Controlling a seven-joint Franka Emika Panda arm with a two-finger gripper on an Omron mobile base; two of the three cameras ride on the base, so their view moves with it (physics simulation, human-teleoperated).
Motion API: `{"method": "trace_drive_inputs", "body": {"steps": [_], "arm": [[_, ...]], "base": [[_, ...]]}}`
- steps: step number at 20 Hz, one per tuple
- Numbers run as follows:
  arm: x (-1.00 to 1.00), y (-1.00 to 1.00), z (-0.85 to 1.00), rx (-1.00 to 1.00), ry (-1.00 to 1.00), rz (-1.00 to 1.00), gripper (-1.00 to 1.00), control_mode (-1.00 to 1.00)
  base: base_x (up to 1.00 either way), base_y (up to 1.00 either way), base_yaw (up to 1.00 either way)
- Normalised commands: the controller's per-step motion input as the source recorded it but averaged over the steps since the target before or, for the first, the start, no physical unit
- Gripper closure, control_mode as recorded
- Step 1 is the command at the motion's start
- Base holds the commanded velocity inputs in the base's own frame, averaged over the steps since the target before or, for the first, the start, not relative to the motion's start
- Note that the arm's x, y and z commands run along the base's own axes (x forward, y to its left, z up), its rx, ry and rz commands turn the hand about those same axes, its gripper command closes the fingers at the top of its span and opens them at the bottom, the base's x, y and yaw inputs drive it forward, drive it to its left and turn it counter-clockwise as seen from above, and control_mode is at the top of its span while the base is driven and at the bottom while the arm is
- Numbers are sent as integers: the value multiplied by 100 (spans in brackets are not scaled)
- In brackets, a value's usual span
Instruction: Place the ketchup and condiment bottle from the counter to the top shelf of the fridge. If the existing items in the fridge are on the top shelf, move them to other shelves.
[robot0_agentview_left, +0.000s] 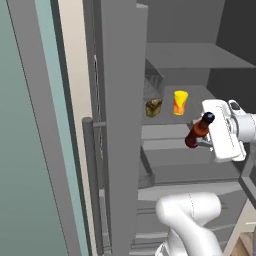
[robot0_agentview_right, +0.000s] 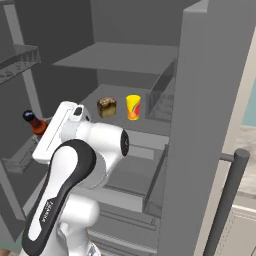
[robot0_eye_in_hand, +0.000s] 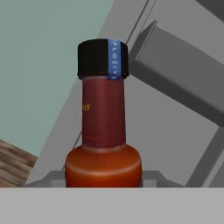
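One condiment bottle (robot0_agentview_left: 198, 132) gripped in hand (robot0_agentview_left: 206, 143), tilted, before open fridge (robot0_agentview_left: 190, 60).

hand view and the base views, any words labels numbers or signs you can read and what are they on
Blue strip on the black cap of the slim dark red-brown condiment bottle: small white letters, too blurred to read.
Neck of the same bottle: a small yellow mark, unreadable.
Small yellow tapered cup: a red marking, no legible text.
Black forearm of the white robot arm: small white lettering, too small to read.
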Motion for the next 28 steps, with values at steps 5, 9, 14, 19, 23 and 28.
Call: {"method": "trace_drive_inputs", "body": {"steps": [5, 9, 14, 19, 23, 28], "arm": [[0, 0, 0, 0, 0, 0, 100, 100], [16, 10, 10, 0, 0, -5, 100, -100], [51, 28, 54, 0, 0, -32, 100, -100], [56, 7, 70, 1, 0, -36, 100, -100], [62, -48, 78, 10, 4, -28, 100, -100], [50, -36, 68, 18, 5, -27, 100, -100]], "base": [[82, 26, -1], [57, 28, -6], [0, 0, 0], [0, 0, 0], [0, 0, 0], [0, 0, 0]]}}
